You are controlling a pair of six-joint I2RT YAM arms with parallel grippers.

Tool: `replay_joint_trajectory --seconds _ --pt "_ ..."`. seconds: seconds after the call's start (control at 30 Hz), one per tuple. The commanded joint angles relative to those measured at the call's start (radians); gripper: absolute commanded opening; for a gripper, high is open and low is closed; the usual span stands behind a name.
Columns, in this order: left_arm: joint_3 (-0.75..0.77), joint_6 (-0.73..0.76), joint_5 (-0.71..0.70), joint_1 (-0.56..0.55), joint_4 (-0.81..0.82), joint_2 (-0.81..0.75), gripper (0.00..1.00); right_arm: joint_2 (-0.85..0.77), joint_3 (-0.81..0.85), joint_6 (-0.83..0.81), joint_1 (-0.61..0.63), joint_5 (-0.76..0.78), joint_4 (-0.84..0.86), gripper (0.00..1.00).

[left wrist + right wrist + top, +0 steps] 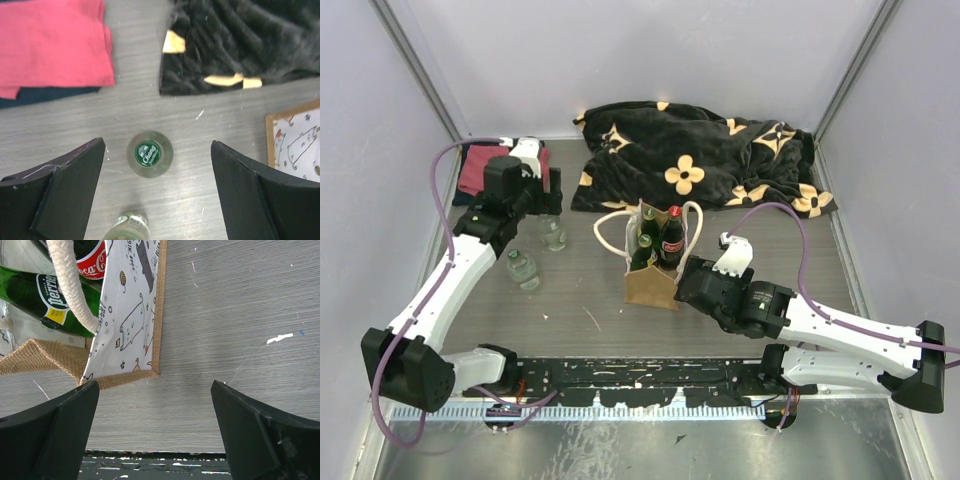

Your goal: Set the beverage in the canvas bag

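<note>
Directly beneath my left gripper (157, 146), spread wide to straddle it, stands a bottle (150, 154); bag (299, 142) at three o'clock, right gripper (155, 385) released.

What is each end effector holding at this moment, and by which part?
Nothing is held. The left end effector is open above a green-capped bottle, not touching it. The right end effector is open and empty beside the canvas bag.
</note>
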Motion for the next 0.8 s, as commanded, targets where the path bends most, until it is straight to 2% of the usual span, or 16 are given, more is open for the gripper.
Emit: replay_joint_trajectory --seconds 0.0,0.5,0.67,0.77 --pt "-0.047 0.015 0.026 0.005 0.012 0.009 0.94 -0.016 0.015 -0.003 -0.005 0.017 0.036 1.00" --pt "-0.165 -0.014 0.006 0.005 0.108 0.113 0.88 -0.022 0.003 -0.003 -0.009 0.013 0.036 1.00" --pt "-0.175 -0.023 0.012 0.005 0.142 0.132 0.71 -0.021 0.004 -0.003 -0.010 0.011 0.034 1.00" --pt "-0.185 -0.026 0.013 0.004 0.163 0.132 0.66 -0.021 0.004 -0.005 -0.010 0.010 0.035 1.00"
